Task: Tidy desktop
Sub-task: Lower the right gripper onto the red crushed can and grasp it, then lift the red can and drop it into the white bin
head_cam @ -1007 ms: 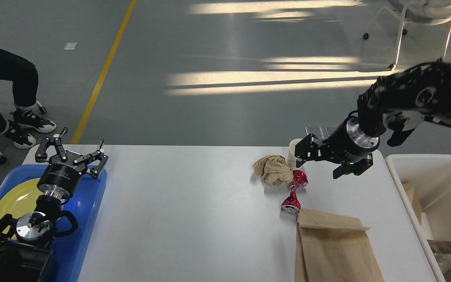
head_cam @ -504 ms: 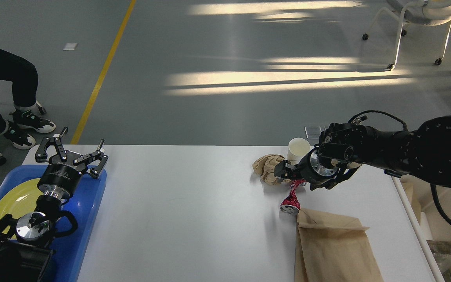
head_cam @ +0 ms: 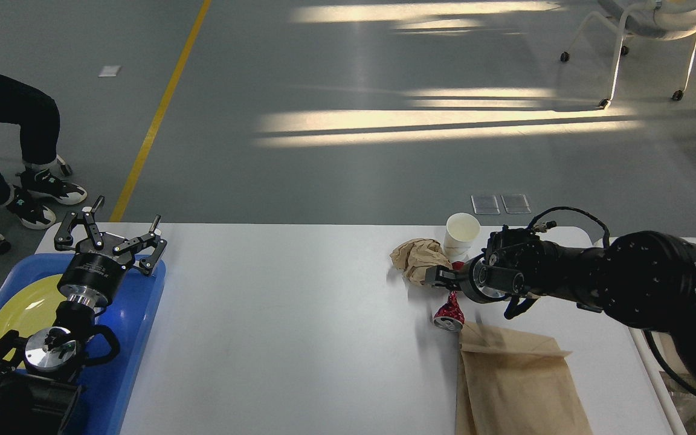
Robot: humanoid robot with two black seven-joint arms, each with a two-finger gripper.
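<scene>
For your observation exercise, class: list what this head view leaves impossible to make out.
- Right claw: its fingers are dark and end-on against the crushed red can, so how wide they are open cannot be told.
- Brown paper bag: its lower part is cut off by the bottom edge.
- Yellow plate: partly hidden by the left arm.

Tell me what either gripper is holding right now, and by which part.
Left gripper: open over the blue tray, holding nothing. Right gripper: down at the crushed red can, by its upper end, but a closed grip cannot be told.
</scene>
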